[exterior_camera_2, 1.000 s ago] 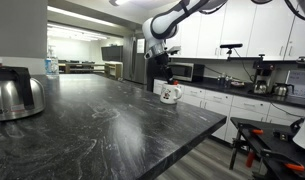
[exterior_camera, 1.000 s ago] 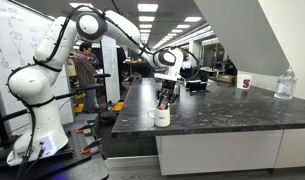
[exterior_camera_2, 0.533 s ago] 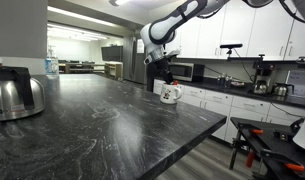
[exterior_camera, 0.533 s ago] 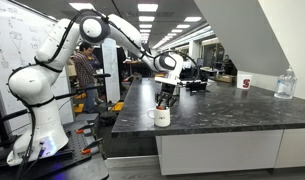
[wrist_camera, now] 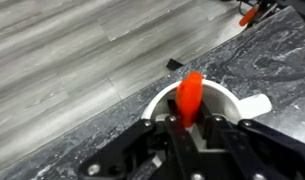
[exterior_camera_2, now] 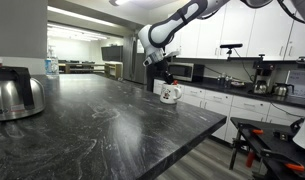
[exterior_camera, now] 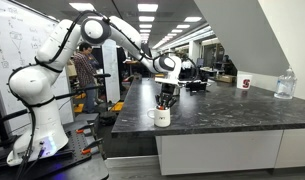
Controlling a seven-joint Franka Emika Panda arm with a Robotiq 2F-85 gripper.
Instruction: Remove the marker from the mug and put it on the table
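Wrist view shows the gripper (wrist_camera: 190,122) pointing down at a slant at the mug (wrist_camera: 232,100), with the red marker (wrist_camera: 190,92) between its jaws. The jaws are still closing on the marker, with a gap showing beside it. The marker's red end sticks up above the mug's rim; how deep the other end reaches cannot be told. The mug's handle sticks out to the right in this view, and the mug stands on the dark speckled table (wrist_camera: 52,150) close to its edge, with a grey wood-patterned floor (wrist_camera: 72,50) beyond. In both exterior views the gripper (exterior_camera: 166,99) (exterior_camera_2: 167,78) hangs tilted just above the mug (exterior_camera: 162,117) (exterior_camera_2: 171,94), at the end of the white arm (exterior_camera: 52,50), which reaches over from beside the table (exterior_camera: 227,112); the red marker can be seen at the mug's rim in one of them. The mug sits near a corner of the long table (exterior_camera_2: 112,125). In an exterior view a metal kettle (exterior_camera_2: 14,92) stands on the near end, well apart from the mug. In an exterior view 1 white cup with a red mark (exterior_camera: 245,83) and 1 clear bottle (exterior_camera: 284,84) stand at the far end, also well apart from the mug.
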